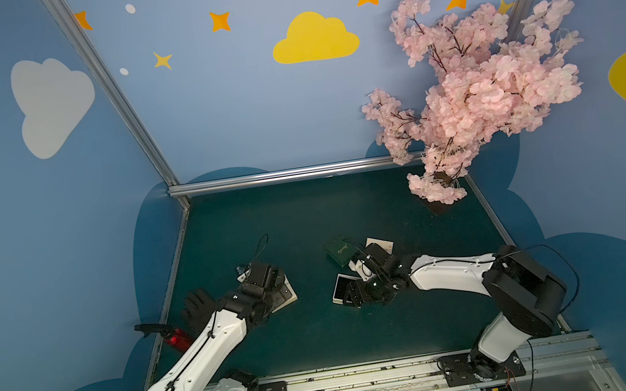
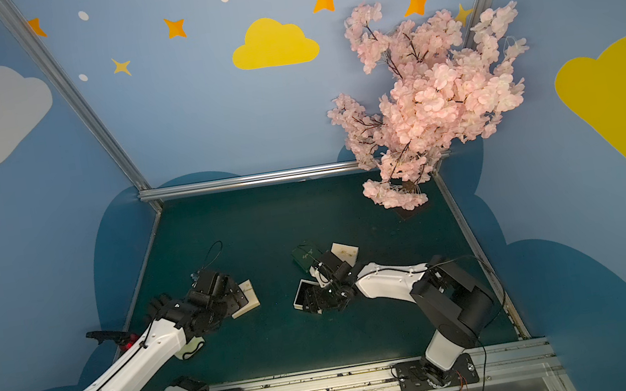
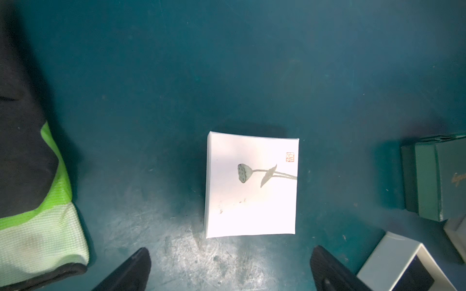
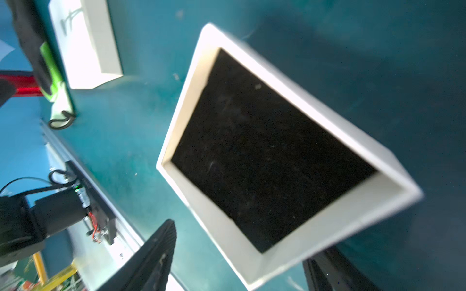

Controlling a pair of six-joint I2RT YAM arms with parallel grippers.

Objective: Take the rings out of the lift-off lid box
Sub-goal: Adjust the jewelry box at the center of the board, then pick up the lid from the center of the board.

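Pink blossom tree [image 1: 489,94], dark green box [image 1: 339,250], black-and-green glove [image 3: 30,156], teal mat [image 1: 305,214]

Three white boxes: a printed box [image 3: 251,186], an open box [image 4: 315,110] lined black, a cream box [image 1: 381,244]. One green box [image 1: 339,249], one glove [image 3: 37,214], one blossom tree [image 1: 489,94], two robot arms: left arm [image 1: 208,346], right arm [image 1: 453,272].

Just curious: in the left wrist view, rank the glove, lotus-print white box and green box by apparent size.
1. glove, though cropped by the frame.
2. lotus-print white box.
3. green box, also cropped, so its true size is unsure.
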